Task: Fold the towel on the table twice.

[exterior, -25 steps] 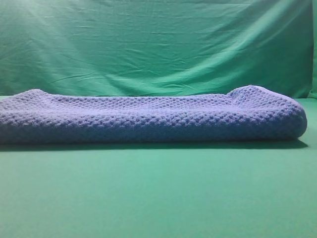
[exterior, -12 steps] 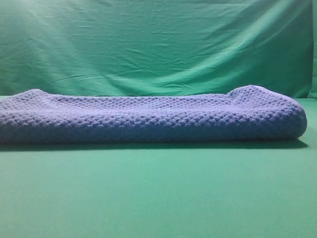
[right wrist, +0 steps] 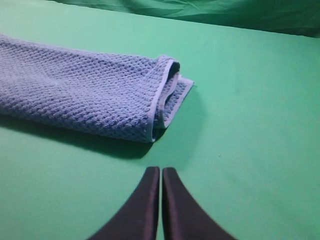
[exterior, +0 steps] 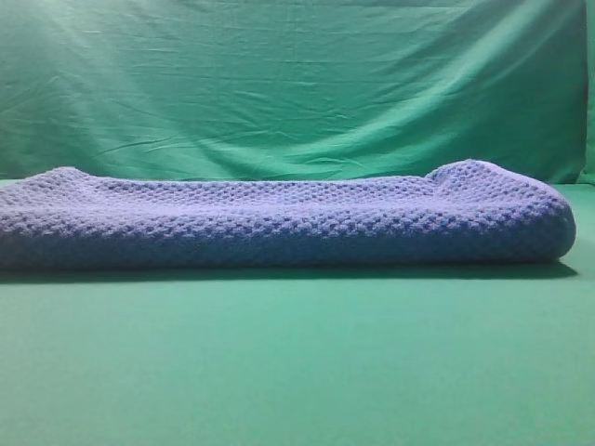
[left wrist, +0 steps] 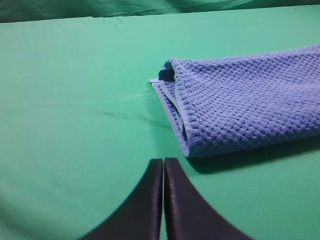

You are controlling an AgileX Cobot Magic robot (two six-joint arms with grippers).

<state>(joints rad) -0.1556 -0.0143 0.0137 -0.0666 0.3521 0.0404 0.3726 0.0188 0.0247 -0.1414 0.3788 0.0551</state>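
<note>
Behind the folded towel (exterior: 279,223) hangs a wrinkled green curtain (exterior: 279,84).

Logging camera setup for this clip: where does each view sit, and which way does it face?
Exterior high: in front, low, facing the towel and backdrop curtain; no robot parts show.
Left wrist: behind the shut left claw, facing the towel's left end on the table.
Right wrist: behind the shut right claw, facing the towel's right end.
All three share the towel and table.
</note>
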